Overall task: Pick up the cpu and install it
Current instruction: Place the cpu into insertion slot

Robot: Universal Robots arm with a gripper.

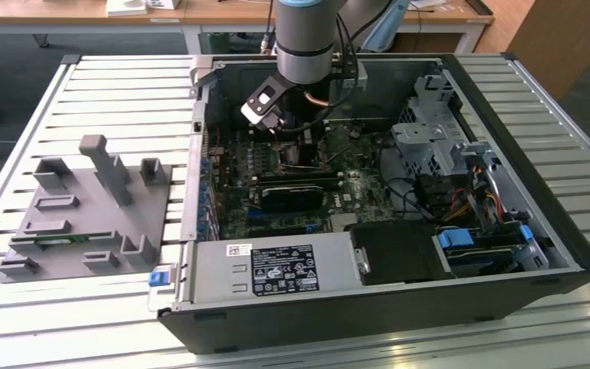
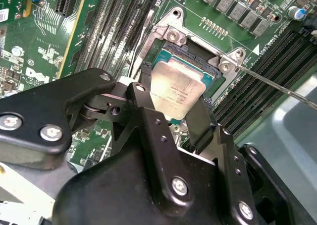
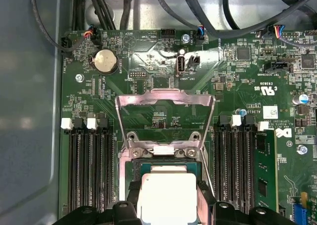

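**CPU poised over the open socket**

The gripper (image 2: 176,108) was clamped wide on the cpu (image 2: 174,88), gripping two opposite edges. It held the chip just above the socket (image 2: 195,59), whose load plate (image 3: 166,98) stood open. Installation was in hand, and seating seemingly demanded square alignment. Print marked the chip's lid and the motherboard (image 3: 237,86), left unread.

The arm (image 1: 306,31) stands vertical, its claw (image 2: 174,100) pointing down, fingers (image 2: 148,121) clamped on the cpu (image 3: 166,197).
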